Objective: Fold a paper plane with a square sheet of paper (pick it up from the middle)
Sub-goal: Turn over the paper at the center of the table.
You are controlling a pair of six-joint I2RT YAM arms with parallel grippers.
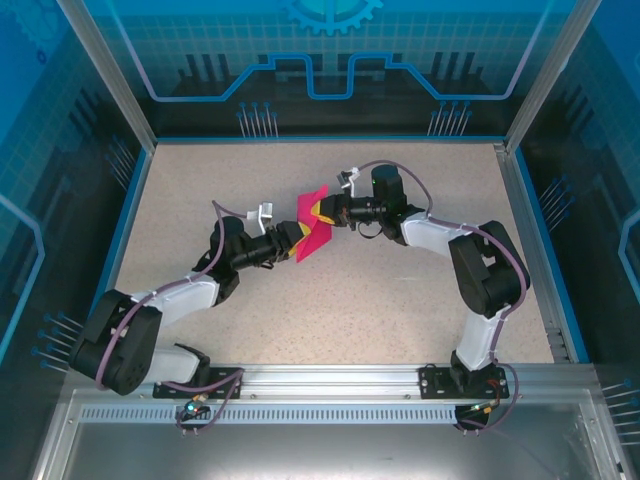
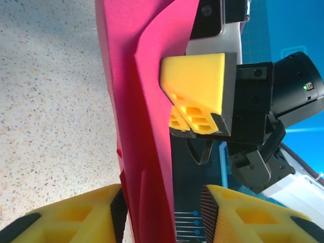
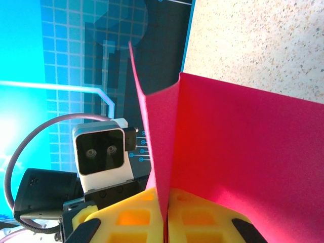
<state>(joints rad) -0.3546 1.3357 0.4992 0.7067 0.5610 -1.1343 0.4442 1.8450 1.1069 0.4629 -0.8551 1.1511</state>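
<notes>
Above table (image 1: 400,310), arms (image 1: 190,292) inward (paper (image 1: 312,230) between)

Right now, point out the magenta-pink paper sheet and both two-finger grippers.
magenta-pink paper sheet (image 1: 308,237), top view, its middle.
left gripper (image 2: 163,196), left wrist view, between its yellow fingertips.
right gripper (image 3: 166,198), right wrist view, between its closed fingertips.
</notes>
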